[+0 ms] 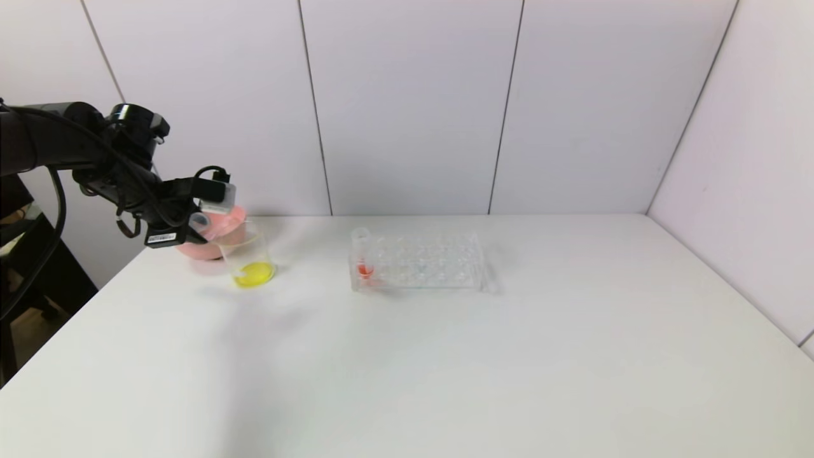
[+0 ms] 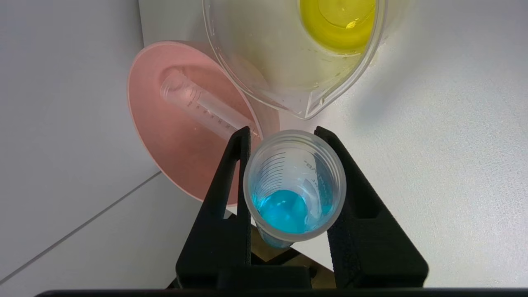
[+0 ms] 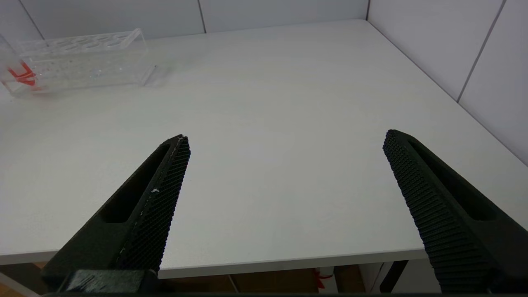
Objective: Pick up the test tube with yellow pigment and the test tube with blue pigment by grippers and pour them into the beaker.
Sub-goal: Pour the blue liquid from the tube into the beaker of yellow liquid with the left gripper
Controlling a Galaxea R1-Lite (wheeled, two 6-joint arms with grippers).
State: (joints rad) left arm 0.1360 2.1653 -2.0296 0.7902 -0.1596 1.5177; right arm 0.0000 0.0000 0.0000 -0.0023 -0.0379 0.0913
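Clamped between the black fingers of my left end effector (image 2: 291, 165), the slim clear test tube with blue pigment (image 2: 293, 185) has not yet been emptied. Just beyond it stands the clear lipped beaker (image 2: 288, 53), yellow liquid already pooled inside; I judge the task half done. An empty clear tube (image 2: 202, 107) lies in the pink bowl (image 2: 165, 152) behind the beaker. Left arm hangs tilted beside the beaker; my right end effector (image 3: 286, 142) gapes wide, far from the beaker, over bare white desk (image 3: 288, 103).

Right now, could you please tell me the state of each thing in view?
Blue tube: held, unpoured.
Beaker: holds yellow liquid.
Empty tube: lying in pink bowl.
Red tube: upright in rack.
Left tool: shut on blue tube.
Right tool: open, empty.
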